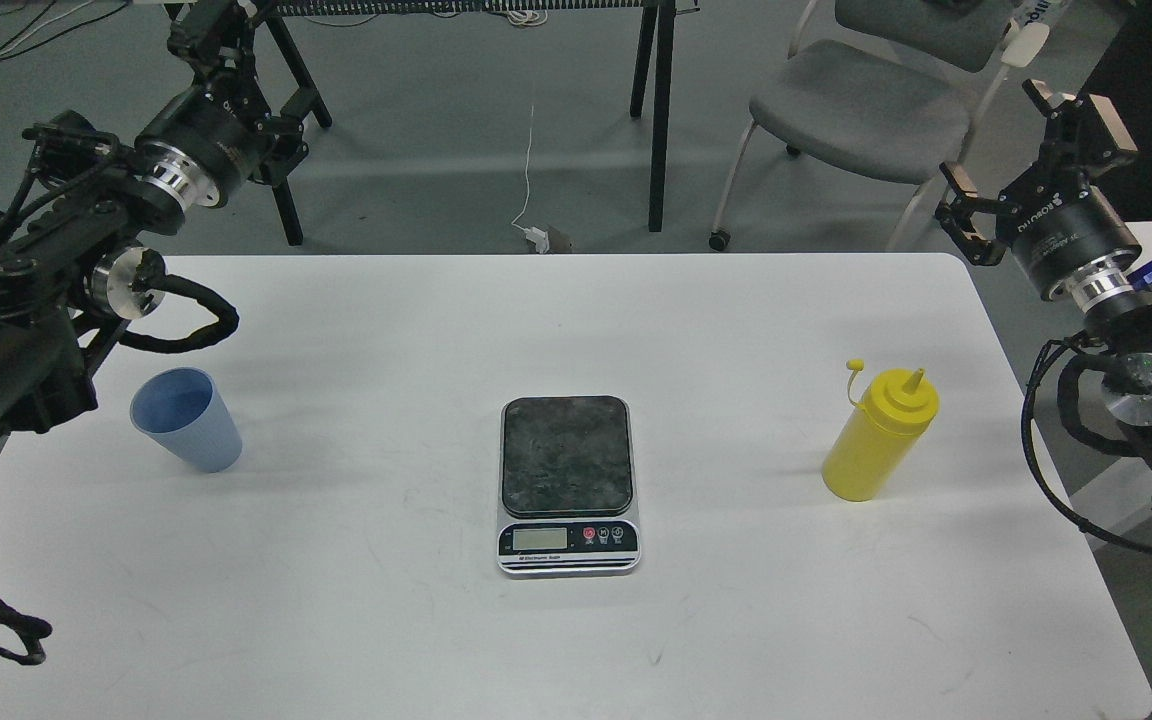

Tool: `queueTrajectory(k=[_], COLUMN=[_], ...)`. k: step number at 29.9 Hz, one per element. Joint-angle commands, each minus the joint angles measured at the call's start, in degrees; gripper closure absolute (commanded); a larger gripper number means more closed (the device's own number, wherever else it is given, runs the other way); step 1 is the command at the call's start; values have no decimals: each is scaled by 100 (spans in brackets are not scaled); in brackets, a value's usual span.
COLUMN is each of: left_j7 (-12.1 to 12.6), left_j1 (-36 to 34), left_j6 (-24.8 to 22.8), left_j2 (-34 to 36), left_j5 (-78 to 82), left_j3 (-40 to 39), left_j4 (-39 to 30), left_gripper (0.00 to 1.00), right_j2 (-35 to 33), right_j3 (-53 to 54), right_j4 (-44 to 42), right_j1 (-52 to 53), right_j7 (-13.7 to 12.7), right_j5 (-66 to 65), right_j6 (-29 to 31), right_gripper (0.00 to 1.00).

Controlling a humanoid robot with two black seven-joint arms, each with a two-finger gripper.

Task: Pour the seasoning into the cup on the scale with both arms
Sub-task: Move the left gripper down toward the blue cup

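The light-blue cup [188, 418] stands upright on the white table [576, 640] at the left, apart from the scale. In the table's middle lies the scale [567, 483], its dark platform bare. The yellow seasoning bottle [880, 434] stands upright at the right with its small cap hanging off to the side. My left gripper [254, 62] is raised beyond the table's far-left corner, open and holding nothing. Beyond the far-right corner my right gripper [1014, 155] is also raised, its fingers spread wide and nothing between them.
A grey chair [861, 115] stands behind the table at the right. Black stand legs [658, 110] and a white cable [530, 160] are on the floor behind the table. Cable loops hang from both arms over the table's side edges.
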Motion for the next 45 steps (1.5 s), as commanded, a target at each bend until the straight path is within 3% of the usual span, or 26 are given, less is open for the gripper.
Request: queueTrajectory(k=[1, 5, 13, 17, 20, 23, 32, 35, 41, 45], left_j7=[-1, -1, -1, -1, -1, -1, -1, -1, -1, -1], left_j1=[22, 4, -39, -40, -66, -101, -136, -93, 399, 672], left_j6=[19, 177, 64, -515, -675, -759, -759, -649, 545, 757], left_j2=[-7, 1, 80, 247, 370, 817, 2285, 2619, 2814, 2796], left_j5=[15, 260, 314, 296, 523, 1750, 5707, 6227, 7870, 8030], left_j3=[25, 87, -1, -1, 130, 455, 473, 491, 720, 746], left_j4=[-7, 2, -16, -42, -59, -243, -1149, -1404, -1466, -1448], left_gripper=[1, 1, 1, 1, 1, 1, 1, 1, 1, 1], right_j2=[4, -5, 3, 4, 4, 4, 4, 4, 4, 4], right_j3=[-7, -7, -7, -7, -7, -7, 2, 2, -7, -7], right_j4=[1, 1, 9, 1, 1, 1, 9, 9, 9, 35], right_j1=[-13, -22, -22, -22, -22, -48, -57, -57, -57, -57], right_j7=[0, 0, 0, 0, 0, 0, 0, 0, 0, 0], right_j5=[1, 1, 1, -8, 1, 1, -8, 1, -8, -8], right_j6=[0, 0, 0, 0, 0, 0, 0, 0, 0, 0], right_gripper=[0, 0, 0, 0, 0, 0, 0, 0, 0, 0])
